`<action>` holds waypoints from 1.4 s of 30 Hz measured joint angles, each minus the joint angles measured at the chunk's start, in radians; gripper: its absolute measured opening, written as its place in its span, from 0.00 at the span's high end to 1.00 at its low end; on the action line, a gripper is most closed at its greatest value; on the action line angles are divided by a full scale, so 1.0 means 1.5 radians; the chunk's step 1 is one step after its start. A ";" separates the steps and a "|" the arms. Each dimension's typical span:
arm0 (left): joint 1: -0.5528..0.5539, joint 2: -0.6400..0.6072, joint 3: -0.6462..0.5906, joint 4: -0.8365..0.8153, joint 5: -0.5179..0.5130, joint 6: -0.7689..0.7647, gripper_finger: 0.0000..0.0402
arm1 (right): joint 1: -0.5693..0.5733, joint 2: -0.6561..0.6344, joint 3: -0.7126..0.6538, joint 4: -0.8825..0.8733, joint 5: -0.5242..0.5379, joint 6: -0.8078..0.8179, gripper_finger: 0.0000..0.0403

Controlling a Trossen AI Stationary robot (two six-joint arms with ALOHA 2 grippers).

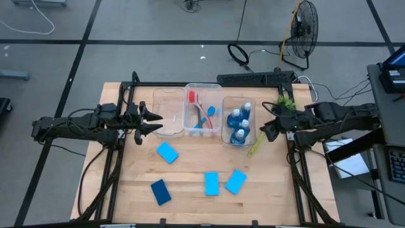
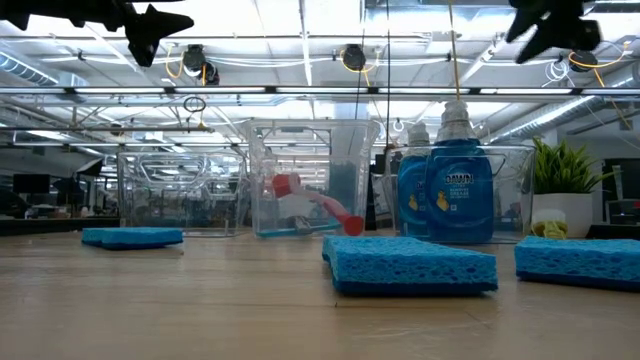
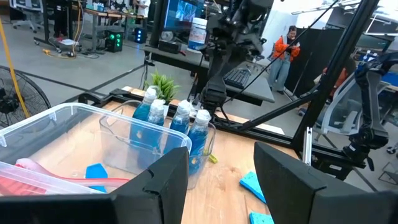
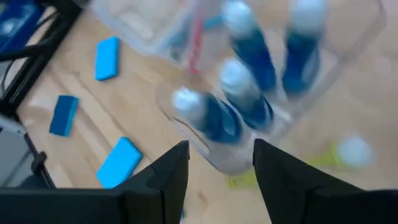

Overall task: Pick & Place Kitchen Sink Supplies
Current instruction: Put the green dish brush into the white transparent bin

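Four blue sponges lie flat on the table: one point(image 1: 167, 152) near the bins, a darker one point(image 1: 161, 192) and two more point(image 1: 211, 183) point(image 1: 235, 181) toward the near edge. Several blue bottles point(image 1: 240, 124) stand in the right clear bin. Red and blue brushes point(image 1: 201, 111) lie in the middle bin. A yellow-green brush point(image 1: 256, 146) rests on the table beside the right bin. My left gripper point(image 1: 155, 121) hovers open over the empty left bin point(image 1: 168, 113). My right gripper point(image 4: 221, 155) hovers open just right of the bottles point(image 4: 239, 93), above the table.
Three clear bins sit side by side along the far half of the table. A small potted plant point(image 1: 286, 101) stands at the far right corner, close behind my right gripper. The bare wood between the sponges and the near edge point(image 1: 190, 212) holds nothing.
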 joint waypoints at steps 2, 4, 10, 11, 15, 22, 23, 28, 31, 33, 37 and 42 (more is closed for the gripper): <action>0.000 0.000 0.000 0.000 0.000 -0.001 0.54 | 0.007 -0.014 -0.013 -0.026 0.000 0.052 0.59; 0.000 0.000 0.000 0.000 0.000 -0.001 0.54 | 0.014 -0.028 -0.034 -0.040 -0.003 0.096 0.59; 0.000 0.000 0.000 0.000 0.000 -0.001 0.54 | 0.036 -0.076 -0.130 -0.039 -0.010 0.207 0.59; 0.000 0.000 0.000 0.000 0.000 -0.001 0.54 | 0.040 -0.085 -0.150 -0.037 -0.020 0.225 0.59; 0.000 0.000 0.000 0.000 0.000 -0.001 0.54 | 0.056 -0.120 -0.232 0.000 -0.043 0.280 0.59; 0.000 0.000 0.000 0.000 -0.001 0.001 0.54 | 0.074 -0.180 -0.346 0.098 -0.058 0.353 0.59; 0.000 0.000 0.000 0.000 -0.001 0.001 0.54 | 0.076 -0.187 -0.357 0.100 -0.058 0.365 0.59; 0.000 0.000 0.000 0.000 -0.001 0.001 0.54 | 0.079 -0.217 -0.396 0.116 -0.055 0.411 0.59; 0.000 0.000 0.000 -0.001 -0.001 0.001 0.54 | 0.078 -0.224 -0.424 0.142 -0.055 0.441 0.59; 0.000 0.000 0.000 -0.001 -0.001 0.001 0.54 | 0.078 -0.224 -0.443 0.159 -0.053 0.455 0.59; 0.000 0.000 0.000 -0.006 -0.001 0.001 0.54 | 0.078 -0.223 -0.487 0.193 -0.030 0.489 0.59; 0.000 0.000 0.000 -0.014 -0.001 0.001 0.54 | 0.078 -0.224 -0.528 0.228 0.047 0.516 0.59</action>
